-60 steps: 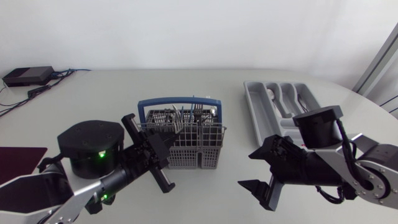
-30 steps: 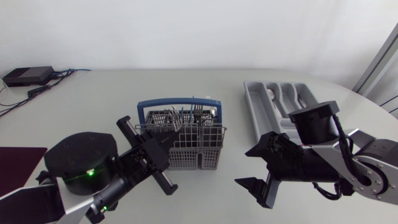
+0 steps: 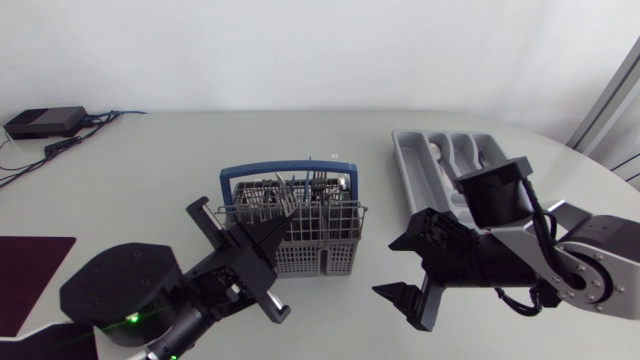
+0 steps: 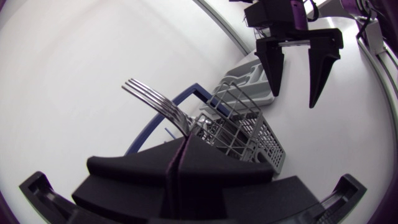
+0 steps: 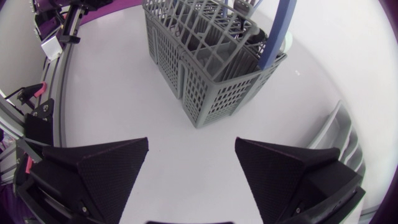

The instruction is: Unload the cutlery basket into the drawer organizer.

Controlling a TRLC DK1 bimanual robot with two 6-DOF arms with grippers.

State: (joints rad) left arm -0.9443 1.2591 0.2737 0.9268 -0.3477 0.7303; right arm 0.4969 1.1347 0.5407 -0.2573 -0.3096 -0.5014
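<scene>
We take this for a robotics lab or test room, not a kitchen. Our left arm (image 3: 130, 312) and right arm (image 3: 565, 262) work over a plain, pale table (image 3: 150, 175). A black electronics box (image 3: 45, 122) trails cables (image 3: 78, 140) at its far corner, and the cutlery basket (image 3: 300, 245) and drawer organizer (image 3: 412, 165) stand like staged props.

The surface (image 3: 150, 170) is pale grey-white, matt and evenly lit, with soft shadows. A small black box (image 3: 45, 122) with cables (image 3: 88, 128) sits at its far left corner. A dark red mat (image 3: 25, 270) lies at its left edge. Behind it rises a plain white wall (image 3: 300, 50).
</scene>
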